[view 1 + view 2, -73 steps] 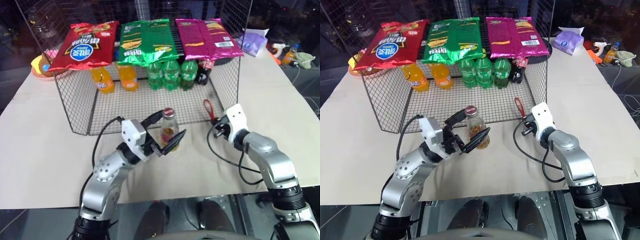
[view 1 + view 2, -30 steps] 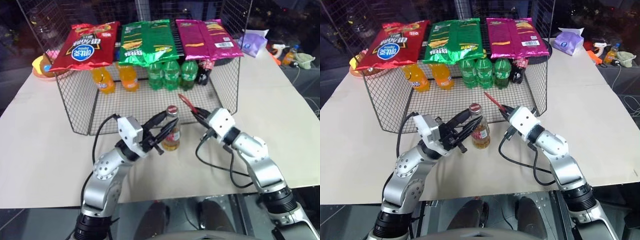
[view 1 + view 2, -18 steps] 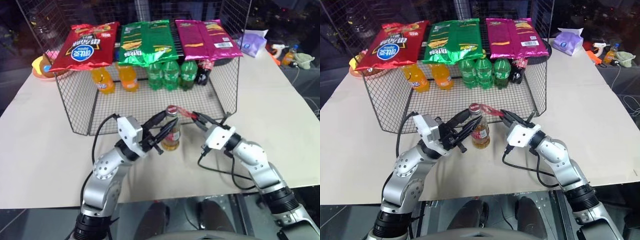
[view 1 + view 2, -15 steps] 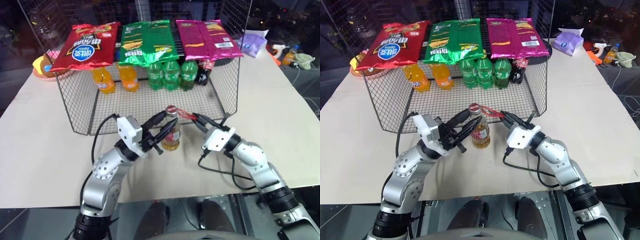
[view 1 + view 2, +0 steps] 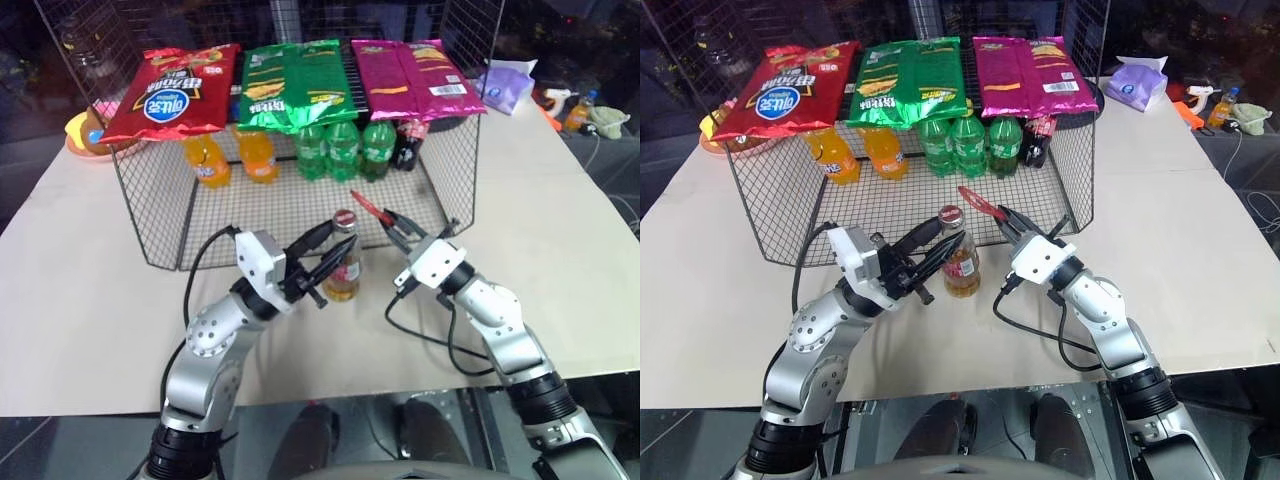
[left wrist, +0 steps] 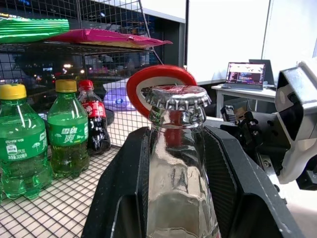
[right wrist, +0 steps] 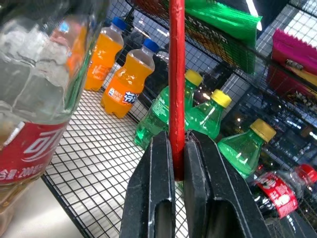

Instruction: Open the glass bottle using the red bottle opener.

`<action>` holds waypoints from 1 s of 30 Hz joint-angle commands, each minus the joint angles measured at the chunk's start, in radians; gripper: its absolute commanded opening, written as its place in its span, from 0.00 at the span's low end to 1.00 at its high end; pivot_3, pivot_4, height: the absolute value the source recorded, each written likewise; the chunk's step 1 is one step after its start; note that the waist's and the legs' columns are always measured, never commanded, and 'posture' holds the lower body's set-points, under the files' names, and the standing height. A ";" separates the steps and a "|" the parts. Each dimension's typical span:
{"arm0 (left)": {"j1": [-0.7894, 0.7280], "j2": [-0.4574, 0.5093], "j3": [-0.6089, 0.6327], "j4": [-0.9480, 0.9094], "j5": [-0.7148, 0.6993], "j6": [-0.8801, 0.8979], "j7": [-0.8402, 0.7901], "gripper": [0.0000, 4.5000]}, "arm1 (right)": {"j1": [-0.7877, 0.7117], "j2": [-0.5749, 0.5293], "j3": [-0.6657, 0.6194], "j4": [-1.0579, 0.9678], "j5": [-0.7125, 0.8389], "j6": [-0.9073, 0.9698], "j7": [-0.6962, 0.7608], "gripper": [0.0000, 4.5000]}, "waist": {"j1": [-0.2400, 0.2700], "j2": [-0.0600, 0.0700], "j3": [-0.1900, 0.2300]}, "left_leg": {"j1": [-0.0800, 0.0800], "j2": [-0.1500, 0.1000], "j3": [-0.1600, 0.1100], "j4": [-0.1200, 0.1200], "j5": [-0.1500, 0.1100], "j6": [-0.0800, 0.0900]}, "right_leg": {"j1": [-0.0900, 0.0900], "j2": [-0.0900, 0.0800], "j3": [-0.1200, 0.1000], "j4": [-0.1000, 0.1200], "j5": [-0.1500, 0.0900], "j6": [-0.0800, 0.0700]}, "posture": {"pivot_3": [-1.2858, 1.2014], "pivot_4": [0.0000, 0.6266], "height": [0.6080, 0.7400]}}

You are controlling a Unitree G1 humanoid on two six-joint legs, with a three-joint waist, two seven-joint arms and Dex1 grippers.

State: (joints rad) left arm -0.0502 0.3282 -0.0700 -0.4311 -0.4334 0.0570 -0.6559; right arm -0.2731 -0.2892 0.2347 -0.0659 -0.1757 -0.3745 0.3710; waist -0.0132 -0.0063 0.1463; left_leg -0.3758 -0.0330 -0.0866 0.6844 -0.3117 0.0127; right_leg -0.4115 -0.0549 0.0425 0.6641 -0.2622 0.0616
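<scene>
Glass bottle [image 5: 344, 265], capped, is clamped in left hand [image 5: 322, 268]; lower body hidden. Red bottle opener [image 5: 366, 207] is pinched in right hand [image 5: 398, 228].

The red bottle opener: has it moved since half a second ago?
Yes. The red bottle opener, clamped in the right gripper, has lifted off the glass bottle cap and now tilts up toward the wire rack.

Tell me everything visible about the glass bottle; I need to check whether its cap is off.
The glass bottle is small and clear, holding amber drink, with a red-and-white label and a narrow neck. Its crimped metal cap is on. It stands upright on the pale table before the wire rack, clamped between the left hand's black fingers. The red bottle opener, held by the right hand, hovers beside the cap.
</scene>
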 commanded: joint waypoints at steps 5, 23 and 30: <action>0.014 0.015 -0.016 0.014 0.011 0.026 -0.009 0.25 | -0.018 -0.033 0.026 -0.035 -0.069 -0.094 0.006 0.00 | 0.000 0.000 0.000 | 0.000 0.000 0.000 0.000 0.000 0.000 | 0.000 0.000 0.000 0.000 0.000 0.000 | 0.52 0.24 1.00; 0.013 0.020 -0.019 0.014 0.010 0.030 -0.008 0.25 | -0.089 -0.127 0.085 0.048 -0.234 -0.203 0.020 0.00 | 0.000 0.000 -0.001 | 0.006 0.000 0.001 -0.001 0.000 0.000 | 0.006 0.000 0.001 0.000 0.000 0.000 | 0.52 0.24 1.00; 0.012 0.021 -0.020 0.017 0.008 0.034 -0.011 0.25 | -0.157 -0.197 0.047 0.049 -0.234 -0.206 0.032 0.00 | 0.000 0.000 -0.001 | 0.017 0.000 0.000 -0.003 0.000 0.000 | 0.016 0.000 0.000 -0.002 0.000 0.000 | 0.52 0.24 1.00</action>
State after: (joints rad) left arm -0.0435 0.3445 -0.0676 -0.4288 -0.4343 0.0669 -0.6585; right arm -0.4226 -0.4715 0.2742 -0.0151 -0.3898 -0.5628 0.3780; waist -0.0129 -0.0060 0.1457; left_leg -0.3592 -0.0330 -0.0864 0.6817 -0.3119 0.0131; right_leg -0.3955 -0.0547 0.0425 0.6620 -0.2624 0.0613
